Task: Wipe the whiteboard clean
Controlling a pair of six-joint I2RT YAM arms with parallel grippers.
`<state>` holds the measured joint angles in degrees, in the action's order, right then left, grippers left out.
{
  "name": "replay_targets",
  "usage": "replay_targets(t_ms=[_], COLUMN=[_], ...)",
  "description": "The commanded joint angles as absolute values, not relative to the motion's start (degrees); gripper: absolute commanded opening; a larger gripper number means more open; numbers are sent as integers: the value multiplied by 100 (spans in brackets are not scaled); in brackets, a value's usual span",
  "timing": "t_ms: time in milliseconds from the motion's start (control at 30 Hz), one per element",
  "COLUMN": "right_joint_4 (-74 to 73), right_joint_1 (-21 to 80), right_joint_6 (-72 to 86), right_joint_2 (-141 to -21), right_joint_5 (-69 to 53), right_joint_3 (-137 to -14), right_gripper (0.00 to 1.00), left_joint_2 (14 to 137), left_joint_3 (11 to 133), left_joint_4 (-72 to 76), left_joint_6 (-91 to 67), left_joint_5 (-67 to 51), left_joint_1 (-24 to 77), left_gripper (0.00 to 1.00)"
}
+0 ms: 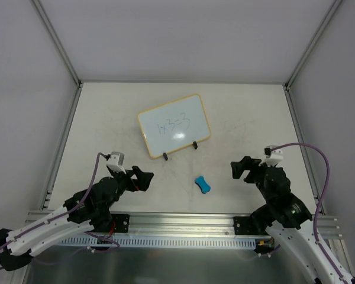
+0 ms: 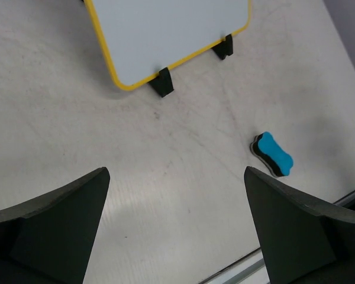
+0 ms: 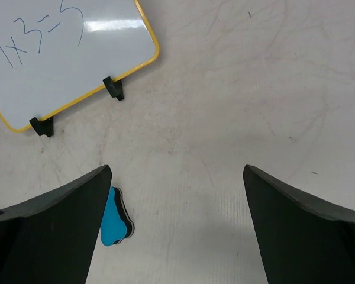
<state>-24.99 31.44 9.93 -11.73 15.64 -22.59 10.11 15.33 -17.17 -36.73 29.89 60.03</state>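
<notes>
The fingers of your left gripper and right gripper are spread fully wide and hold nothing, each hovering over its own near side of the table. The whiteboard sits at the far middle with its handwriting unwiped, so I judge you are at the first step, fetching the blue eraser, which lies between the grippers and closer to the right gripper. Your next move calls for lowering the right gripper over the eraser, straddling its narrow waist, and closing.
</notes>
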Motion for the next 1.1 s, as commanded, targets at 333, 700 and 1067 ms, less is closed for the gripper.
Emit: replay_targets(t_ms=[333,700,1067], right_joint_4=[-2303,-1503,-958], right_joint_1=[3173,3524,4447], right_joint_6=[748,439,650], right_joint_2=[-1397,-2952,-3585], right_joint_5=[986,-580,-71], right_joint_3=[-2224,-2197,-1872], right_gripper=[99,94,90], left_joint_2=[1504,1651,2962], left_joint_3=[1811,1705,1854], left_joint_4=[-1706,-1169,324], left_joint_6=[-3657,-3454,-3077], left_joint_5=[3156,2690,555], left_joint_1=[6020,6003,4343], left_gripper=[99,99,99])
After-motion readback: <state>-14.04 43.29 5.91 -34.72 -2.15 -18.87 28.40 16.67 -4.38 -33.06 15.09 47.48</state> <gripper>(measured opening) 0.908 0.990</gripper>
